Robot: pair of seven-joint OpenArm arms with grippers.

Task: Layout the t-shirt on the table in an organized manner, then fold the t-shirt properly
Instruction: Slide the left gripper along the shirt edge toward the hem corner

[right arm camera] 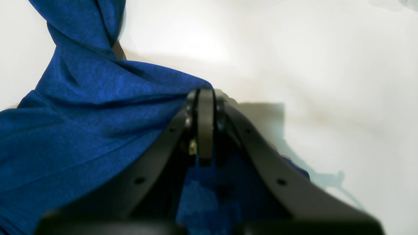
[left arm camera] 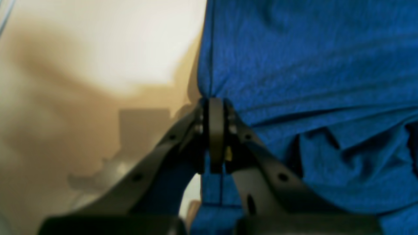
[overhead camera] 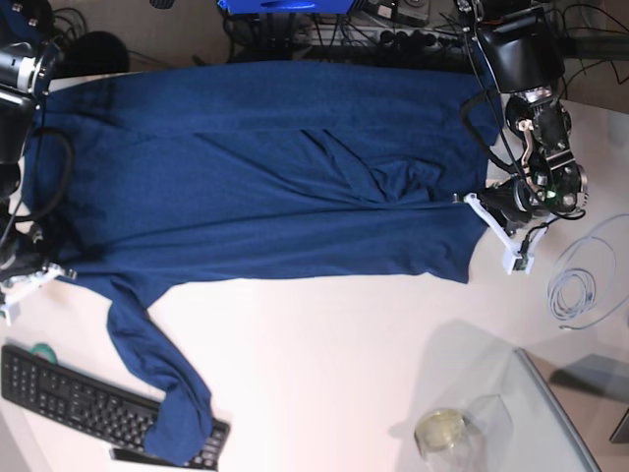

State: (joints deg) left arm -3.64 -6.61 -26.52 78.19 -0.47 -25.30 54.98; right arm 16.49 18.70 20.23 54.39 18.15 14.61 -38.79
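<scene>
On table [overhead camera: 324,344], t-shirt [overhead camera: 256,177] apparently pinched by both end effectors.

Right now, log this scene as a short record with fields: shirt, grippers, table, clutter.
shirt: navy t-shirt stretched wide across the table, creased near the middle, one sleeve hanging onto the keyboard
left gripper: shut on the shirt's edge
right gripper: shut on the shirt's opposite edge
table: white, bare in front of the shirt
clutter: keyboard, coiled cable, glass panel with a round jar
</scene>
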